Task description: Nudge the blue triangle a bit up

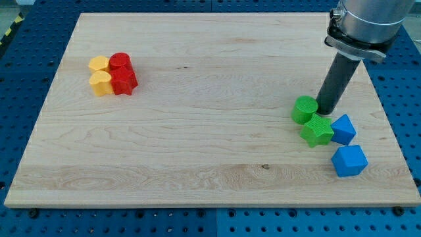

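The blue triangle (343,129) lies near the board's right edge, touching the right side of a green star (317,130). A blue cube (348,160) sits just below it. A green cylinder (304,109) sits up and left of the star. My tip (327,108) rests on the board right beside the green cylinder's right side, just above the star and up-left of the blue triangle, a short gap from it.
At the view's upper left a tight cluster holds a yellow hexagon (99,64), a yellow heart (100,83), a red cylinder (120,62) and a red star (123,81). The wooden board (197,131) lies on a blue pegboard table.
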`<state>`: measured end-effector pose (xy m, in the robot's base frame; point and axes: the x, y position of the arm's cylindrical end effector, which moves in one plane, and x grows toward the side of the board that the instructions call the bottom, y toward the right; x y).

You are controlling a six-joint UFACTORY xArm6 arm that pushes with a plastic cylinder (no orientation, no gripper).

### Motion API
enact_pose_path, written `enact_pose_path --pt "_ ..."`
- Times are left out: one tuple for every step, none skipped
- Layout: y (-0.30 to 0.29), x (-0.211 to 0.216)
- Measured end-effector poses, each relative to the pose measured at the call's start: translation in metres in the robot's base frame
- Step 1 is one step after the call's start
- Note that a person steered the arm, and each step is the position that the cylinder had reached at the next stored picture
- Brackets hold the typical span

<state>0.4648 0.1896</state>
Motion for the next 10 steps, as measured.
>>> enact_pose_path --pt "0.001 0.0" --pt "0.001 0.0" --pt "0.001 0.0" --pt "0.005 -0.001" --pt "0.05 0.002" --pt "0.073 0.031" --pt "0.056 0.075" --pt "0.047 0.097" --pt "0.044 0.097" --pt "0.043 0.097"
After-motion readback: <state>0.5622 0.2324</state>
